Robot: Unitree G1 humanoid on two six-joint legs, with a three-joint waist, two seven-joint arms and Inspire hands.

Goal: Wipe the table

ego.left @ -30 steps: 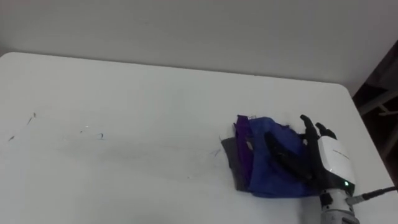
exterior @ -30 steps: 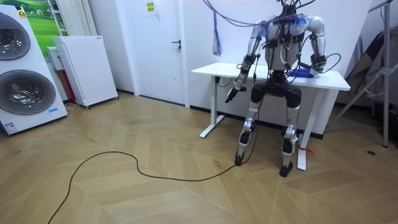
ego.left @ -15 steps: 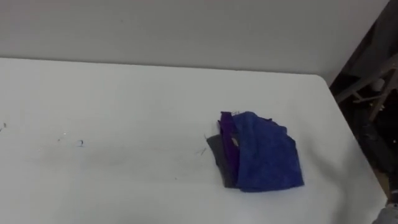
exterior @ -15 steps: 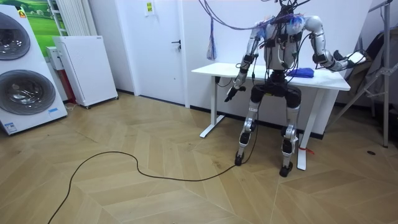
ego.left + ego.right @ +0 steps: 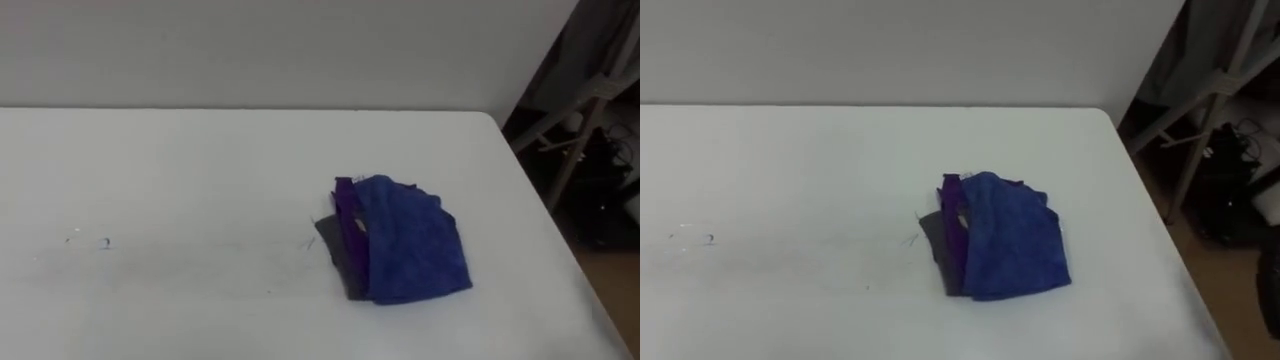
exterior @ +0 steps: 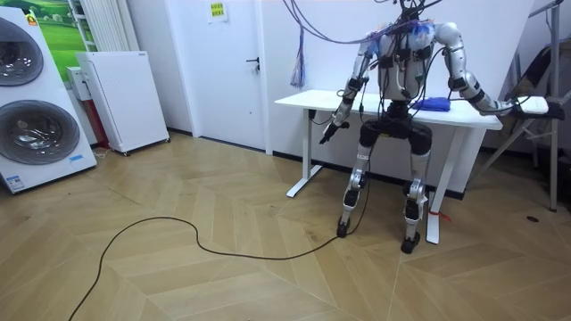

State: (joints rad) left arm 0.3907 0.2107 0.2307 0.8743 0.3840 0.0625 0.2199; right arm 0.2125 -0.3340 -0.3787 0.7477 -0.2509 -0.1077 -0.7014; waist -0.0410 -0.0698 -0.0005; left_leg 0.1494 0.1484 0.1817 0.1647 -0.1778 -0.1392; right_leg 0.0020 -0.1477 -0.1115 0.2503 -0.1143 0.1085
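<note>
- Left eye view: a crumpled blue cloth (image 5: 412, 243) lies on the white table (image 5: 180, 170), toward its right end. A purple layer (image 5: 347, 208) peeks out along the cloth's left edge, with a grey layer (image 5: 338, 252) under that. A few faint dark marks (image 5: 104, 243) dot the tabletop far off to the cloth's left.
- Right eye view: the same cloth is a soft, fuzzy, loosely folded heap lying flat on the tabletop, close to the table's right edge.
- Room view: the robot stands upright at the table's long side.
  - The right robot hand (image 6: 533, 104) reaches out past the table's end at the room view's right, near tabletop height. It is fully open.
  - The left robot hand (image 6: 329, 135) hangs below the table's edge at the room view's left, and it is fully open too.
  - The cloth rests on the table between the two hands, nearer the right one yet well apart from it.
</note>
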